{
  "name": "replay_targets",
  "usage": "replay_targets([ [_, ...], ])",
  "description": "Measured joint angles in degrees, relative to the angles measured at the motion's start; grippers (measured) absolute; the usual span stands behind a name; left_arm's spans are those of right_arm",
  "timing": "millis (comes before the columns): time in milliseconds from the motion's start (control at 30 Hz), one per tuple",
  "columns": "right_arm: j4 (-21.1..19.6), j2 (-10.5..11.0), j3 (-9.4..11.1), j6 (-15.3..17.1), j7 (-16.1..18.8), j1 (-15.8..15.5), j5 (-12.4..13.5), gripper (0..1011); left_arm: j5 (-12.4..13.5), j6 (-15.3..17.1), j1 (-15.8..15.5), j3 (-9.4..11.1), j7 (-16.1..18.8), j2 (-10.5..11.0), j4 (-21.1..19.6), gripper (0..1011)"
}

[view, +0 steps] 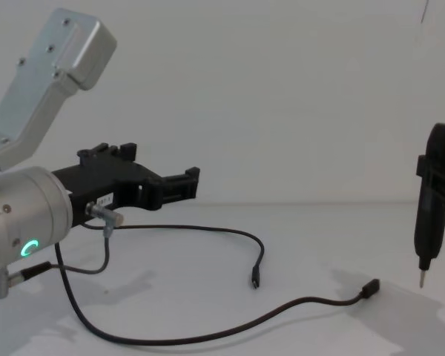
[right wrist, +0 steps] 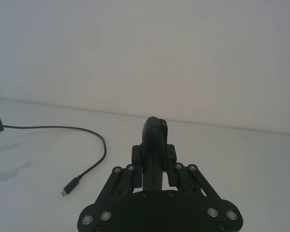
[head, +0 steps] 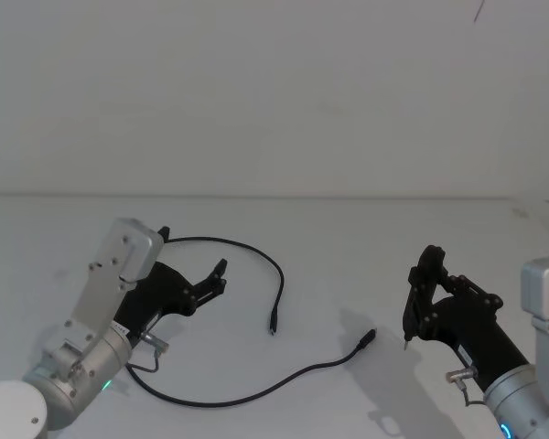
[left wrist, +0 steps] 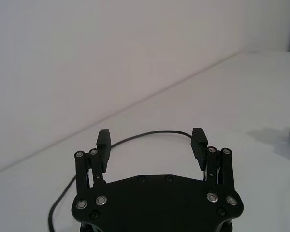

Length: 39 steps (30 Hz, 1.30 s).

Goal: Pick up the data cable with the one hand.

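Data cable [head: 210,239]: you see it lying in a loose loop on the white table [head: 348,247], with its 2 plugs near each other toward the middle.
Left gripper [left wrist: 151,140]: it hangs above the cable's left stretch, fingers spread wide, gripping nothing.
Right gripper [right wrist: 153,154]: you find it on the right, well apart from the cable, clamped on a black pen-shaped tool [view: 429,222], tip down.

Looks like a bare robot lab: white table [head: 366,247], blank white wall [head: 256,91].
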Motion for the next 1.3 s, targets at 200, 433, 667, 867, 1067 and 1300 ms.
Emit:
replay_targets([
  [200,0.00,0.00,0.00,0.00,0.00,0.00,0.00,279,-1.61,1.16,-0.53,0.22,-3.55,0.79,-0.29,1001],
  [433,0.00,0.00,0.00,0.00,0.00,0.00,0.00,279,-4.46,3.51,-1.07,0.30,-9.01,2.28,-1.09,1001],
  [667,0.00,0.00,0.00,0.00,0.00,0.00,0.00,279,-7.73,6.50,-1.81,0.49,-14.95,4.00,-1.72,1001],
  [867,0.00,0.00,0.00,0.00,0.00,0.00,0.00,279,-10.79,9.44,-2.99,1.13,-20.60,5.32,-1.77,1001],
  [1067,0.00,0.00,0.00,0.00,0.00,0.00,0.00,279,-13.34,12.29,-5.05,2.42,-26.16,6.28,-0.60,1001],
  [1300,0.00,0.00,0.00,0.00,0.00,0.00,0.00,279,-15.74,15.93,-8.70,5.00,-33.16,6.51,2.35,1001],
])
